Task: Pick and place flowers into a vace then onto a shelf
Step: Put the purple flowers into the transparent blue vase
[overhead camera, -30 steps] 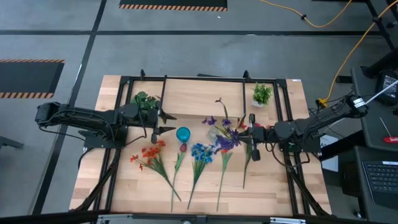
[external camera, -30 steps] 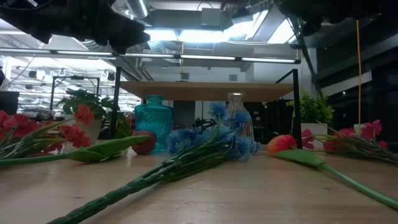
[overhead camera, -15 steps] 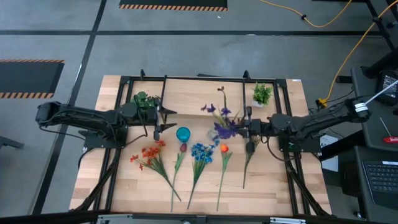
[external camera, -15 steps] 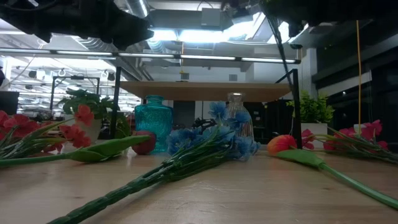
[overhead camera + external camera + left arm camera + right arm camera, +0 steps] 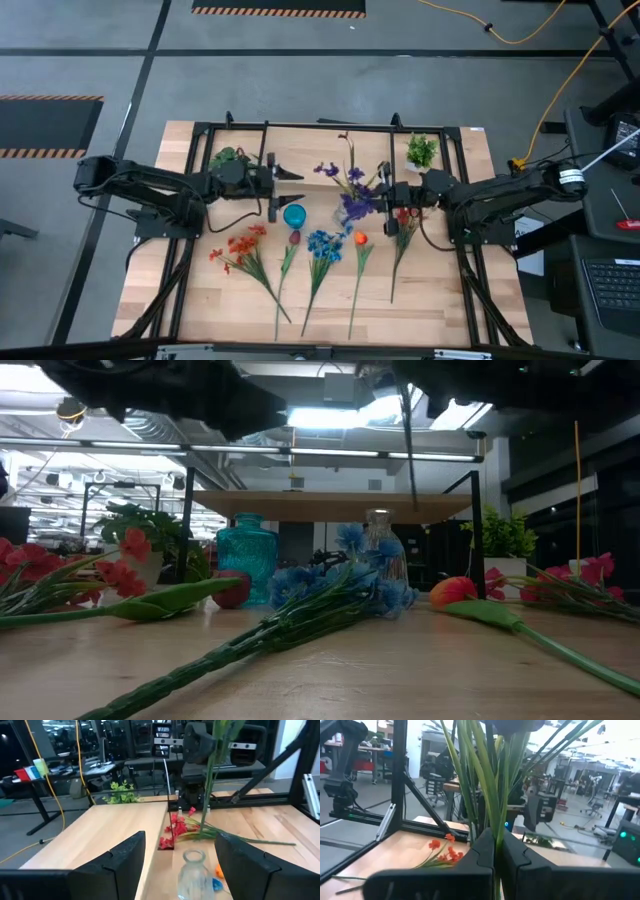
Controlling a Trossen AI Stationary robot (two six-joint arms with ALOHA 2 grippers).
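My right pincer [image 5: 388, 190] is clamped on the purple spray [image 5: 352, 185] above the clear vase [image 5: 192, 872], my left pincer [image 5: 283, 192] hangs wide, and four flowers [image 5: 322, 248] lie on the tabletop [image 5: 430, 300], shelf [image 5: 335, 506] empty.

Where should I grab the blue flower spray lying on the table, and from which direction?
Grip the blue flower spray on its bare green stem just below the blooms, straight down from above, fingers across the stem: it lies flat on the table with gaps to neighbouring stems. Probably use the open left end effector; the right end effector holds the purple spray.
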